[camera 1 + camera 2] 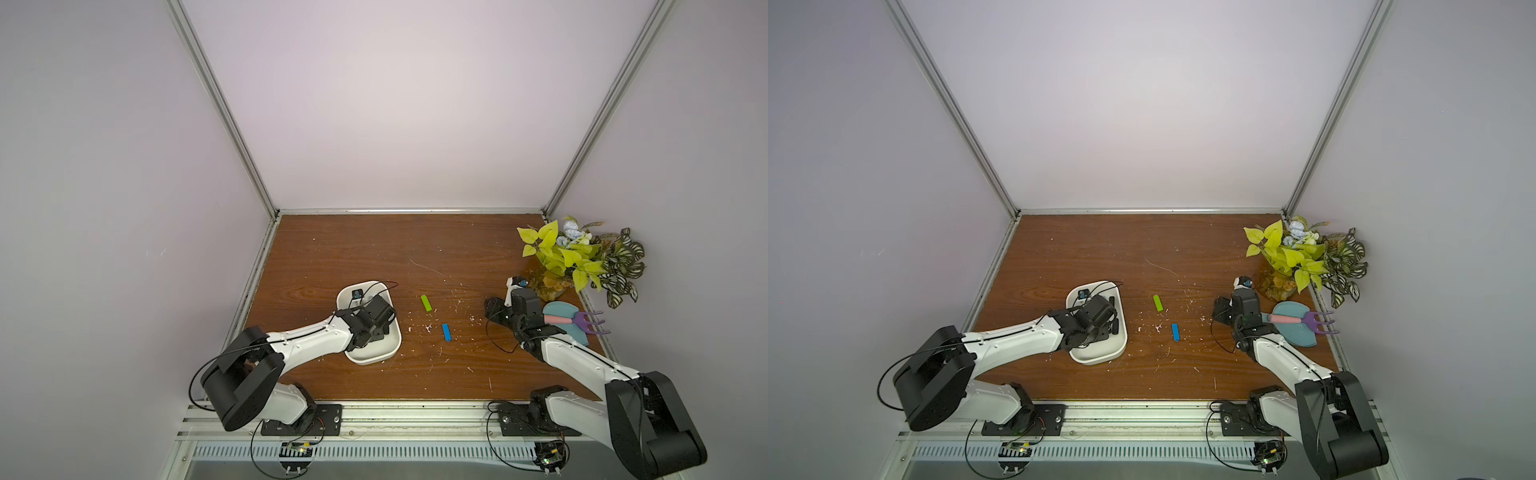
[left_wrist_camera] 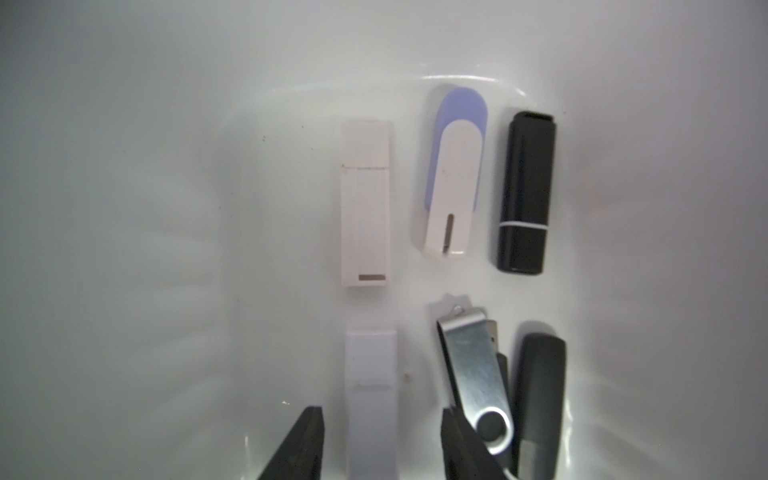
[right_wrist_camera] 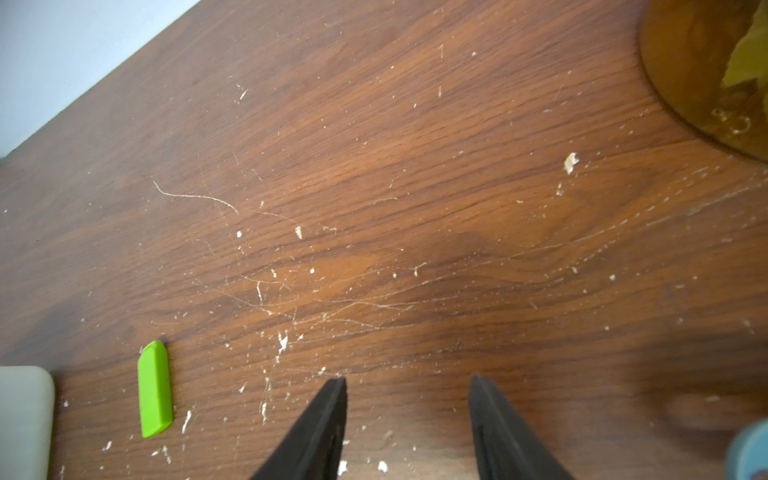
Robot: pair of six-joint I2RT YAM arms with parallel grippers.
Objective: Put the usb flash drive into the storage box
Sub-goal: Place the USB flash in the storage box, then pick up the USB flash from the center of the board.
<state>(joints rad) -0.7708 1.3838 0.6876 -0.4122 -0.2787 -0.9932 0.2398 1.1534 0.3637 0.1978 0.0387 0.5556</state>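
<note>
Both jaws apart: L astride pale usb stick [image 2: 371, 395] in storage box [image 1: 376, 354], R over open tabletop [image 3: 415, 208].

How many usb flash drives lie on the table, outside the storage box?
2. The green drive lies right of the storage box; the blue drive lies a little farther right and nearer the robot. More may lie hidden.

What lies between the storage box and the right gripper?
A green stick and a blue stick lie between the storage box and right gripper, seen in both top views.
</note>
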